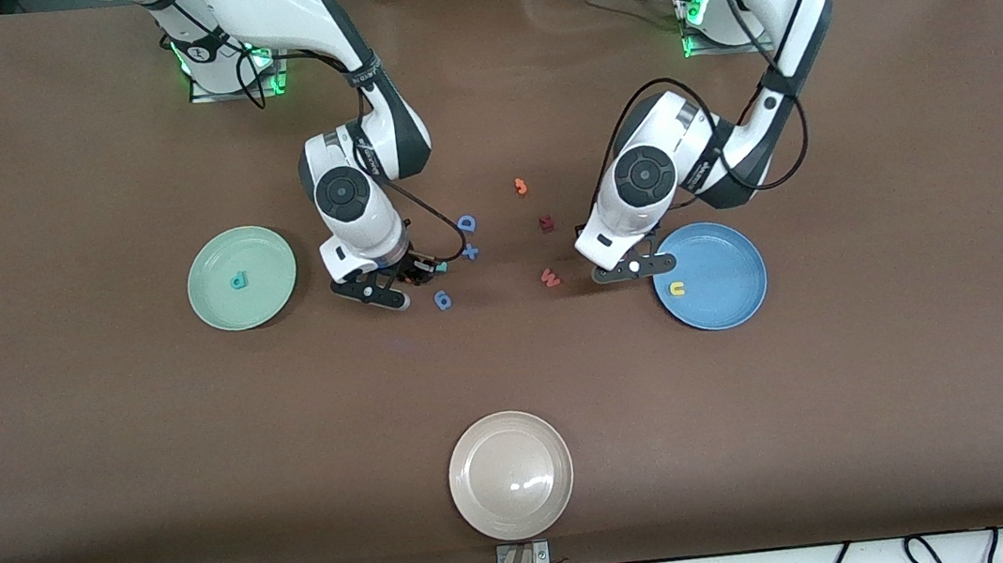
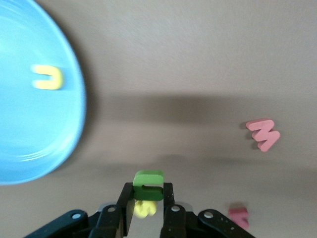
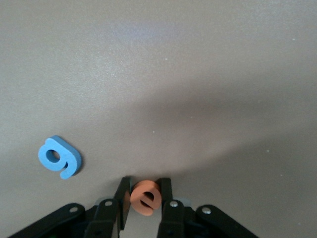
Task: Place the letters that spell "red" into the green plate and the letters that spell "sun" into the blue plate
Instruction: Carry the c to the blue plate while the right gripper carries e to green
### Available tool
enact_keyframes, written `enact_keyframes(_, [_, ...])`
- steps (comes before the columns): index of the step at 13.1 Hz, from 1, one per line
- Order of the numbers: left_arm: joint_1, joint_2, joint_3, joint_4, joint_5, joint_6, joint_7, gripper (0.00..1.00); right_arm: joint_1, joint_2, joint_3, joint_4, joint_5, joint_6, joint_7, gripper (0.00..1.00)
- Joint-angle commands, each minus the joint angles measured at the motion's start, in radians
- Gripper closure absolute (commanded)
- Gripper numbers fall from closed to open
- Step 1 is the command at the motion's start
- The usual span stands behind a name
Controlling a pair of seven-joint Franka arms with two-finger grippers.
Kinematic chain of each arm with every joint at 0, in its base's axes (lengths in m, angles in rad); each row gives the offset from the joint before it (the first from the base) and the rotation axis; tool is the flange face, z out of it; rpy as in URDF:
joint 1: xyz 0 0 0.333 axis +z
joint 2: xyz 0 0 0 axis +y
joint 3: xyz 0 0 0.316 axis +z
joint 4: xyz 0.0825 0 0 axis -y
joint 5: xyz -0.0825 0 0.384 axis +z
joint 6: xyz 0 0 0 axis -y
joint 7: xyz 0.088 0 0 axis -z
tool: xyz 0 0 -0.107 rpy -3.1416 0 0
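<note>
My left gripper (image 2: 148, 192) is shut on the green "n" (image 2: 147, 178), low over the table beside the blue plate (image 1: 730, 293). The yellow "s" (image 2: 143, 210) lies on the table under the jaws. The yellow "u" (image 1: 677, 288) lies in the blue plate. My right gripper (image 3: 145, 192) is shut on the orange "e" (image 3: 146, 199), down at the table between the green plate (image 1: 216, 304) and the blue letters. The teal "d" (image 1: 238, 280) lies in the green plate. A small teal letter (image 1: 441, 267) lies beside the right gripper (image 1: 389, 287); I cannot read its shape.
A blue "q"-like letter (image 3: 60, 157), a blue "D" (image 1: 467, 223) and a blue plus (image 1: 470, 251) lie by the right gripper. The red "w" (image 2: 263, 134), a dark red letter (image 1: 547, 223) and an orange letter (image 1: 521, 187) lie mid-table. A beige plate (image 1: 510, 475) sits nearest the front camera.
</note>
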Motion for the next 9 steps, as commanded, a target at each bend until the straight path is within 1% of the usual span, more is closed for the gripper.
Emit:
enact_keyframes(1, [0.059, -0.007, 0.007, 0.034, 0.031, -0.073, 0.115, 0.87, 0.003, 0.018, 0.001, -0.003, 0.022, 0.008, -0.012, 0.83])
enact_keyframes(2, [0.093, -0.007, 0.007, 0.033, 0.052, -0.073, 0.173, 0.86, 0.003, 0.017, 0.001, -0.003, 0.022, 0.005, -0.015, 0.83])
enact_keyframes(3, [0.128, -0.003, 0.005, 0.030, 0.099, -0.073, 0.210, 0.86, 0.002, 0.011, -0.001, -0.003, 0.022, 0.001, -0.019, 0.83])
enact_keyframes(5, [0.167, 0.008, 0.005, 0.030, 0.174, -0.066, 0.234, 0.86, -0.003, -0.014, -0.013, 0.007, 0.022, -0.063, -0.041, 0.83])
enact_keyframes(7, [0.205, 0.029, 0.005, 0.030, 0.240, -0.060, 0.238, 0.86, -0.005, -0.052, -0.070, 0.018, 0.022, -0.174, -0.099, 0.83])
enact_keyframes(9, [0.230, 0.045, 0.005, 0.024, 0.256, -0.031, 0.237, 0.85, -0.005, -0.101, -0.134, 0.020, 0.022, -0.277, -0.160, 0.83])
